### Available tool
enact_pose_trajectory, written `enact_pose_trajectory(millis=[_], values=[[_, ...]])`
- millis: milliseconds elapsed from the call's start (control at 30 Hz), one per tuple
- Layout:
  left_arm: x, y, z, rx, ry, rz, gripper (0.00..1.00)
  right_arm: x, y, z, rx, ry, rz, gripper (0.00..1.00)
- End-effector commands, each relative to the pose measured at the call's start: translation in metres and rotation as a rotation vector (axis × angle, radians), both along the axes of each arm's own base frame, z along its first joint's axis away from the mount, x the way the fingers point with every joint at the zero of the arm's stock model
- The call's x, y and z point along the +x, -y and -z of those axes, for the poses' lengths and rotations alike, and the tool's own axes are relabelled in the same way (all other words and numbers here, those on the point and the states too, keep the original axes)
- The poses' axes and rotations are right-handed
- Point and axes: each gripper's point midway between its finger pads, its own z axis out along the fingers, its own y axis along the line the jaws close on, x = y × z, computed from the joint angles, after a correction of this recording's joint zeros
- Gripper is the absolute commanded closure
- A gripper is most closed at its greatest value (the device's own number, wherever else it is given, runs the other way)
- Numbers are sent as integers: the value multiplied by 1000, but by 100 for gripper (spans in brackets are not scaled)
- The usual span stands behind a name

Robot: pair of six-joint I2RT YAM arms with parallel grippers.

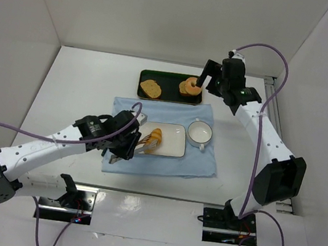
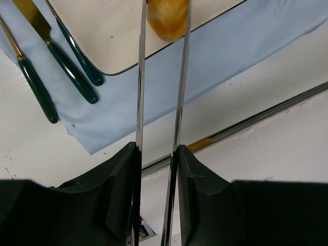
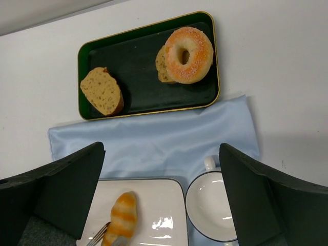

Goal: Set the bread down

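The bread [image 1: 155,137], a small golden-orange roll with lighter stripes, is at the left part of the white rectangular plate [image 1: 173,148]. My left gripper [image 1: 126,142] is shut on a pair of long metal tongs [image 2: 139,92], and the tong tips pinch one end of the bread [image 2: 166,20]. I cannot tell whether the bread rests on the plate or hangs just above it. It also shows in the right wrist view [image 3: 120,218]. My right gripper [image 1: 208,70] is open and empty, high over the right end of the tray.
A dark green tray [image 1: 170,86] at the back holds a sugared donut [image 1: 190,86] and a toast slice [image 1: 151,88]. A white cup [image 1: 200,134] stands right of the plate. Green-handled cutlery [image 2: 72,72] lies on the cloth left of the plate.
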Motion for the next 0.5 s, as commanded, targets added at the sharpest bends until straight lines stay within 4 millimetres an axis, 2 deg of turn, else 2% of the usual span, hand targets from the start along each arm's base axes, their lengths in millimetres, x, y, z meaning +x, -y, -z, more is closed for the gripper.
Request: enact_pose_trajectory(millis=[0, 167, 333, 400, 433, 467], values=[[12, 2, 1, 1, 39, -46, 66, 8, 10, -20, 2, 41, 18, 0], [10, 5, 13, 22, 6, -28, 66, 8, 11, -20, 3, 40, 6, 0], [6, 1, 15, 45, -20, -36, 59, 5, 14, -12, 4, 27, 7, 0], [8, 3, 4, 25, -2, -36, 56, 4, 13, -8, 7, 16, -3, 0], [6, 1, 5, 34, -10, -36, 53, 5, 12, -10, 17, 24, 2, 0], [9, 5, -7, 6, 14, -36, 52, 5, 10, -10, 21, 22, -6, 0]])
